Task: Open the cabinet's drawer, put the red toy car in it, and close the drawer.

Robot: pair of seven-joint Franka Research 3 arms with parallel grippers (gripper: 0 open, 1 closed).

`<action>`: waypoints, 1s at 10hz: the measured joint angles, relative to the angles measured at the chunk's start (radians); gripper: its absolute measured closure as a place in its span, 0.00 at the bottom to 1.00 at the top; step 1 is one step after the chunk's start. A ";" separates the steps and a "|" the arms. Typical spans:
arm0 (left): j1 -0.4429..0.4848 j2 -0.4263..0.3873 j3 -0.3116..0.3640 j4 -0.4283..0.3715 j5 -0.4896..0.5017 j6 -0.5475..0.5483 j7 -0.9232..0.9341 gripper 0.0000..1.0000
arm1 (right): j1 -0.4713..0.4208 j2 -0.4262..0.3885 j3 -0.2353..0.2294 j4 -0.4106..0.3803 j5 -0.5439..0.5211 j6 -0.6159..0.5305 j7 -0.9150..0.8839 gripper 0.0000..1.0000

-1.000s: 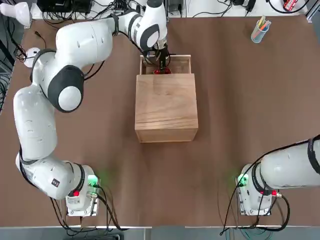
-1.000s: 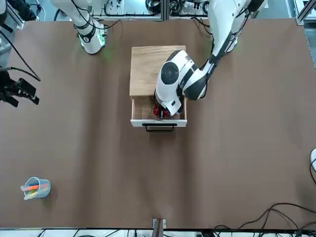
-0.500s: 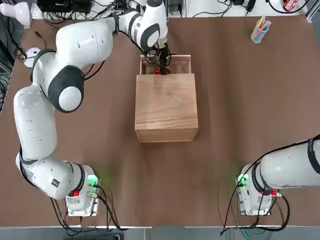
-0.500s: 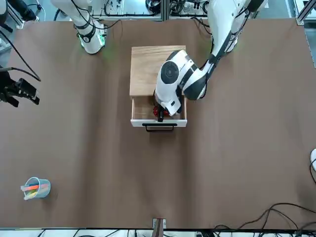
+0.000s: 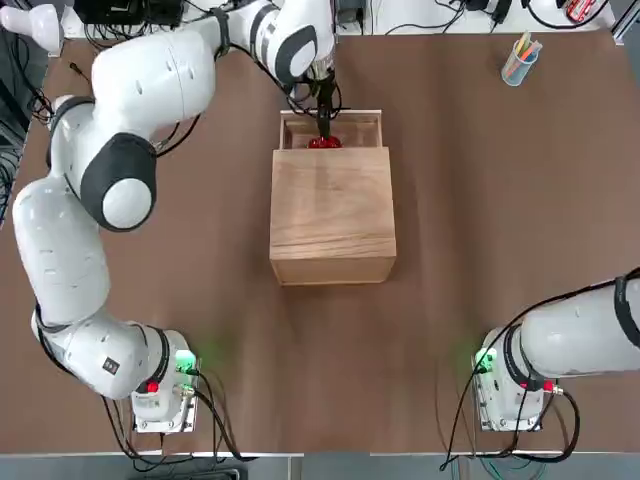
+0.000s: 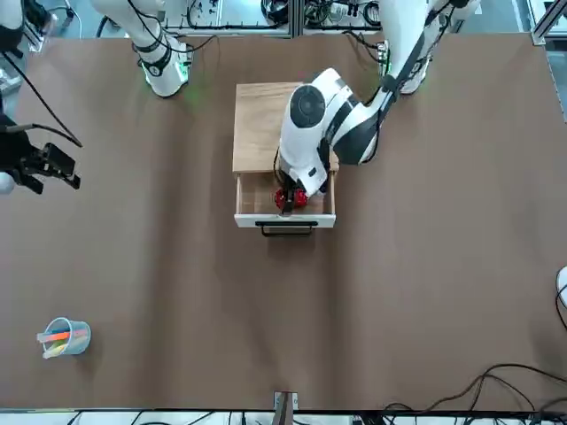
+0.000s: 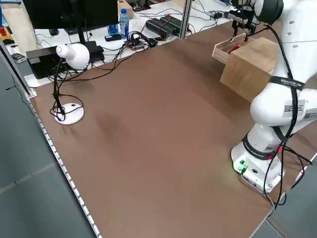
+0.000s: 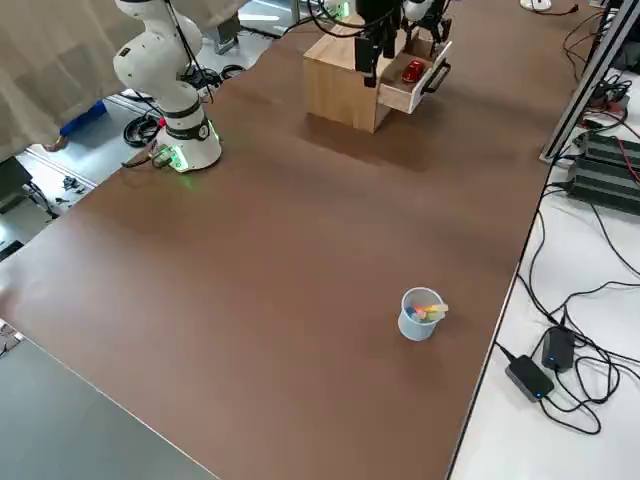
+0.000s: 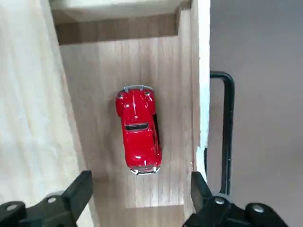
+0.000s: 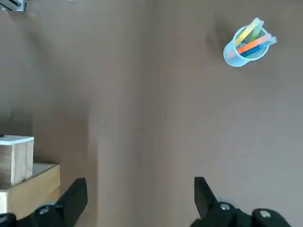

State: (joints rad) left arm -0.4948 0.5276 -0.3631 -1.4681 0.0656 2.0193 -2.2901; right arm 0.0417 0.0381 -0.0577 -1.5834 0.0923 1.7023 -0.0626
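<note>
The cabinet (image 5: 332,215) stands mid-table with its drawer (image 5: 366,128) pulled out on the far side. The red toy car (image 5: 324,143) lies on the drawer floor (image 9: 102,94), free of any grip. My left gripper (image 5: 325,115) hovers just above it, open, with both fingers clear above the car (image 9: 138,136) and not touching it. The drawer's dark handle (image 9: 228,123) shows beside the pale front edge. In the front view the car (image 6: 291,198) sits behind the drawer front (image 6: 285,220). My right gripper (image 10: 139,196) is open, high over bare table.
A blue cup of pens (image 5: 520,60) stands at the far right corner of the table. A white lamp on a round base (image 7: 69,54) and cables sit on the table by its left edge. The lamp's white base (image 6: 562,288) peeks in at the table's left side.
The left gripper has opened and let go of the red toy car. It has lifted a little above the drawer; the car stays on the drawer floor.
</note>
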 joint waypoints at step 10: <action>0.251 -0.256 0.000 -0.058 0.020 -0.348 0.839 0.09 | 0.125 0.106 0.007 0.001 0.071 0.011 0.101 0.00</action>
State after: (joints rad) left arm -0.2436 0.2718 -0.3635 -1.5262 0.0859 1.6713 -1.4509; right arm 0.1666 0.1441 -0.0510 -1.5820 0.1637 1.7133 0.0382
